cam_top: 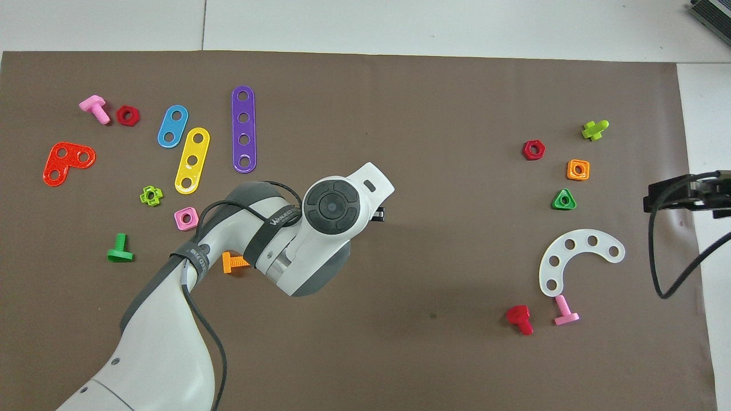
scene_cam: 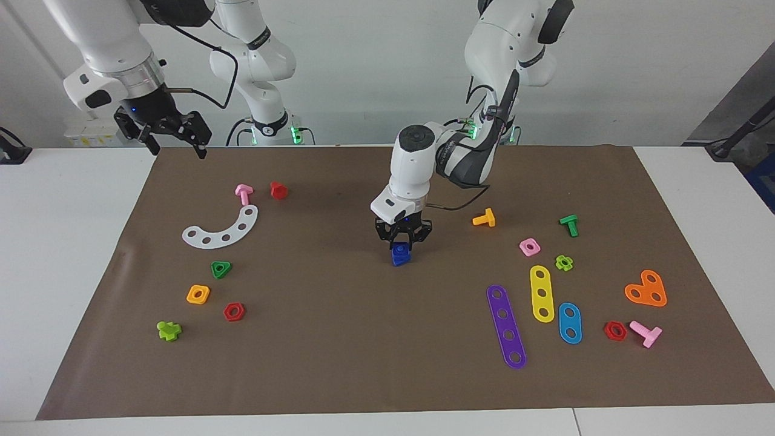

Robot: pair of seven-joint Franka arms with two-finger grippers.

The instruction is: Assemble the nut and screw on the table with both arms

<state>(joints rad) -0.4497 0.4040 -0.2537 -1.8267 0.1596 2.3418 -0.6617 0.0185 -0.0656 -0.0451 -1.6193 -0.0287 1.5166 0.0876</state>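
The white worktop point(scene_cam: 72, 254) has a big brown mat point(scene_cam: 339, 363) on it. The left arm point(scene_cam: 490, 121) bends down to the middle of the mat. The right arm point(scene_cam: 103, 42) waits up high over the middle of the mat's edge at its own end. The right hand point(scene_cam: 172, 136) hangs there with its fingers spread and nothing in them. The left hand point(scene_cam: 402, 239) points straight down, and its fingers pinch a small dark blue piece point(scene_cam: 400, 254) that sits low on the mat. I cannot tell if this blue piece is the screw, the nut, or both put together. From above, the left arm covers it.
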